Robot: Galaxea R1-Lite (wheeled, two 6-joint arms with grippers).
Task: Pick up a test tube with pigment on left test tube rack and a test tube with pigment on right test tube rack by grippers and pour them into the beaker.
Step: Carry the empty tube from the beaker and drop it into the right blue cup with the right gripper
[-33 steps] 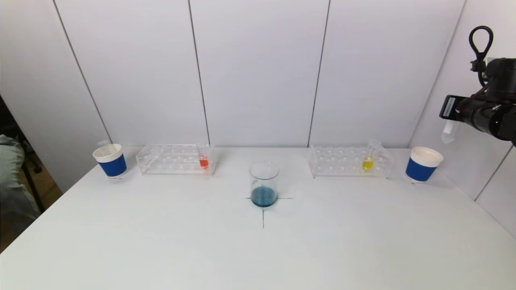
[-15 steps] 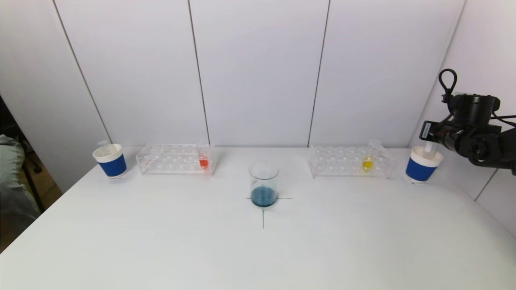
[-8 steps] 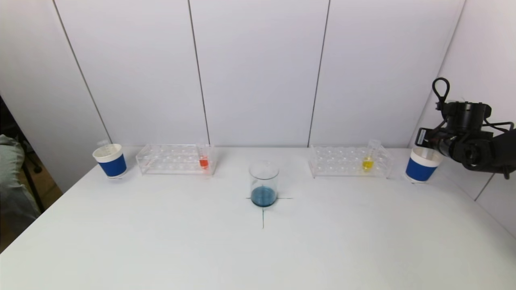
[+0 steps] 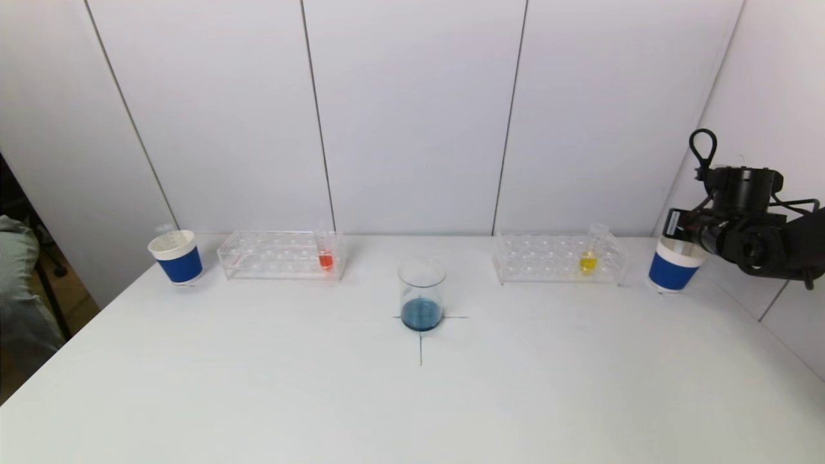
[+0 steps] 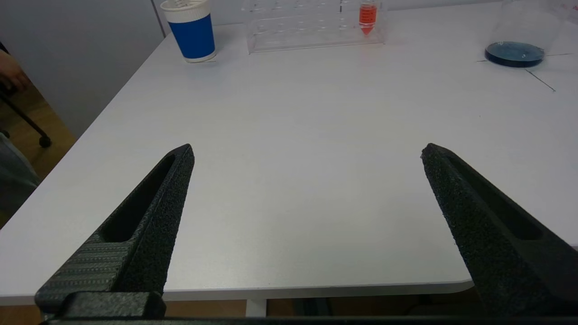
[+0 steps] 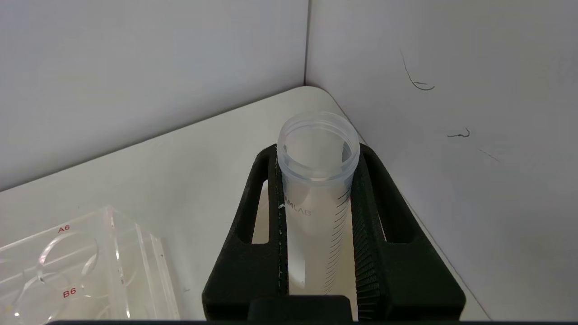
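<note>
My right gripper is shut on an empty clear test tube and holds it upright, its lower end inside the right blue paper cup. In the head view this gripper is at the far right, just above the cup. The glass beaker with blue liquid stands at the table's centre. A red-pigment tube stands in the left rack. A yellow-pigment tube stands in the right rack. My left gripper is open and empty, raised well above the table at its near left edge.
A second blue paper cup with a tube in it stands left of the left rack. Walls close in behind and to the right of the right cup. A corner of the right rack lies beside my right gripper.
My right arm has come down from high at the right, lowering the empty tube into the right blue cup. Nothing else has moved.
</note>
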